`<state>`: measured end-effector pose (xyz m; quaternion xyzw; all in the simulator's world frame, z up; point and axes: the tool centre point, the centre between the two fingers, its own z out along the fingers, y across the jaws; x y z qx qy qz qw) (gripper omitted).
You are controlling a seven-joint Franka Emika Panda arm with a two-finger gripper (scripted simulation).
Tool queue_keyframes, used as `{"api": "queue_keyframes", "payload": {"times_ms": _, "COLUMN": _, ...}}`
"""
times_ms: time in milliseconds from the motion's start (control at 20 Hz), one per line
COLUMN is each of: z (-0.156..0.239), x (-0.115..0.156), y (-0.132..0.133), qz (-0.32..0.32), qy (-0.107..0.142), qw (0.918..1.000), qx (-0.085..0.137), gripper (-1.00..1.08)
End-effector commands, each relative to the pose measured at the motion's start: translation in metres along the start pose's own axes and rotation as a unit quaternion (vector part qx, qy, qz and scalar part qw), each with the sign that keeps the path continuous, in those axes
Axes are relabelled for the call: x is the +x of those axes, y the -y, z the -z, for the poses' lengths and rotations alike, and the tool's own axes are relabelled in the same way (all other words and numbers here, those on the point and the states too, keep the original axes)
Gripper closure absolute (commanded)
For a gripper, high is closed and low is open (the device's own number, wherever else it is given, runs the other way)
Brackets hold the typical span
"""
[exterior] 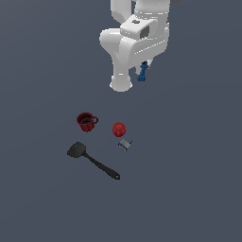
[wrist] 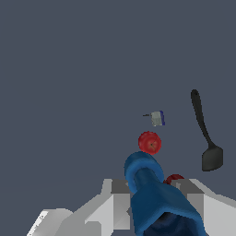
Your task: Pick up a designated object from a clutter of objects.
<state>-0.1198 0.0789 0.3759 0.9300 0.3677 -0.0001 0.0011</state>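
The gripper [exterior: 143,71] is clamping the blue piece [exterior: 142,73], apparently raised, well apart from the red mug [exterior: 86,121].

Flat, even, shadowless rendered light

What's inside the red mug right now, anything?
In the exterior view the red mug shows only a dark interior, with no object visible inside. Its bottom is in shadow. In the wrist view the blue piece in the gripper covers most of it.
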Motion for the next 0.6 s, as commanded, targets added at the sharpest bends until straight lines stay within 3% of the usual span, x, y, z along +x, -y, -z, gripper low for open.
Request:
{"api": "queue_keyframes", "payload": {"times_ms": 0, "z": 0.015, "x": 0.006, "y": 0.009, "qz": 0.0, "qy": 0.0, "qw": 1.0, "qx": 0.001, "gripper": 1.08}}
{"api": "queue_keyframes", "payload": {"times_ms": 550, "z": 0.043, "x": 0.018, "y": 0.025, "qz": -0.001, "qy": 0.0, "qw": 1.0, "qx": 0.001, "gripper": 1.08}}
